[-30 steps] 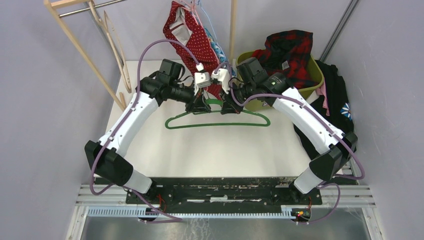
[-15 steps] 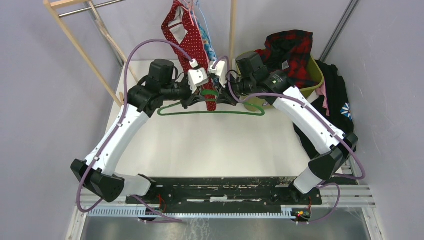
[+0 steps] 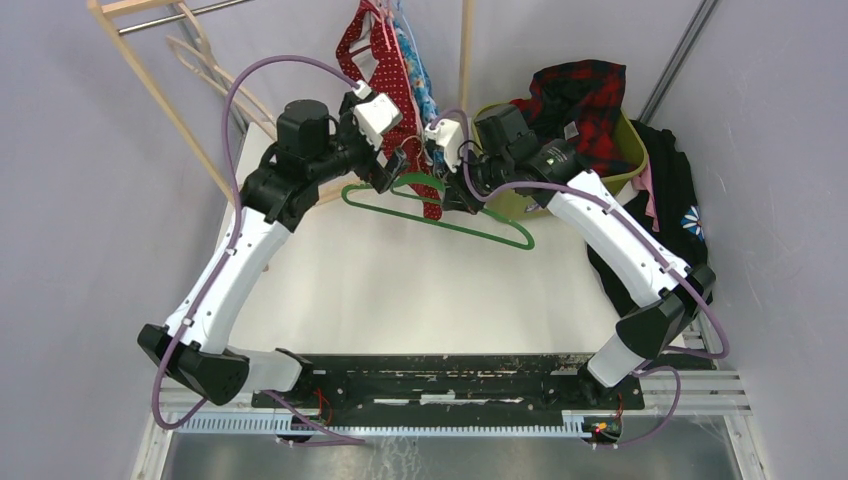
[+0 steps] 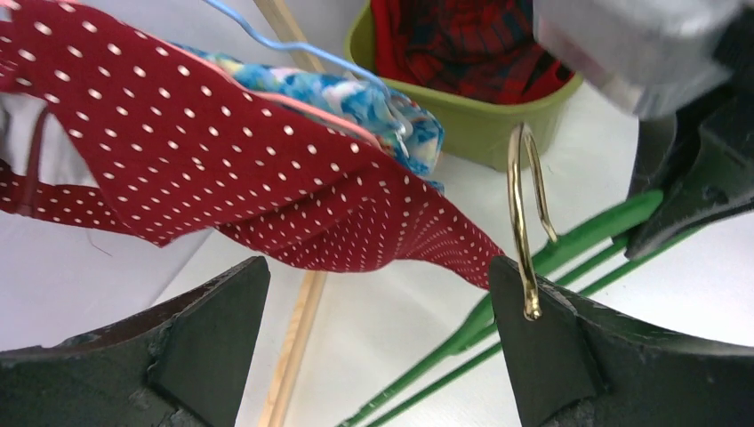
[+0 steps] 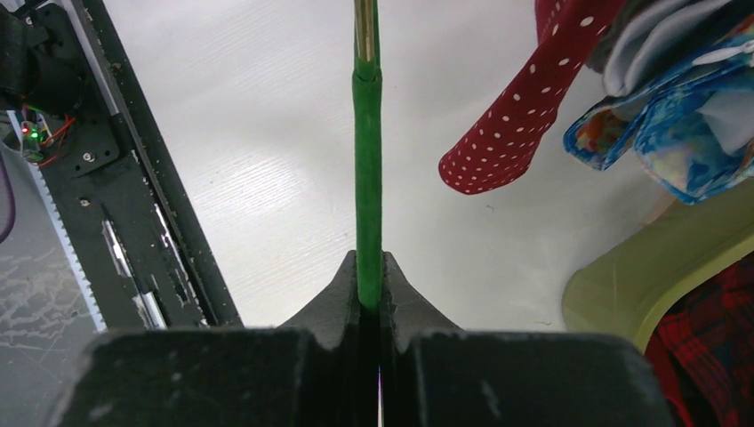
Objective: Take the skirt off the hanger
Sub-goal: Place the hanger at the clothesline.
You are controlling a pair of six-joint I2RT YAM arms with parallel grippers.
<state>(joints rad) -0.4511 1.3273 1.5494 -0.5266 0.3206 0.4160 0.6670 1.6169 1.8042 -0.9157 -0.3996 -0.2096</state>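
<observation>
My left jaws stand wide apart and grasp nothing. Between them I see a red dotted cloth (image 4: 267, 178) and the gold hook (image 4: 518, 205) of the green hanger (image 3: 490, 228). My right jaws are clenched on this bare hanger and hold it tilted above the surface (image 3: 400, 290). The red cloth hangs at the wooden rack (image 3: 465, 60). A checked cloth (image 3: 580, 95) lies in the basket (image 3: 628, 160). Which one is the skirt, I cannot tell.
</observation>
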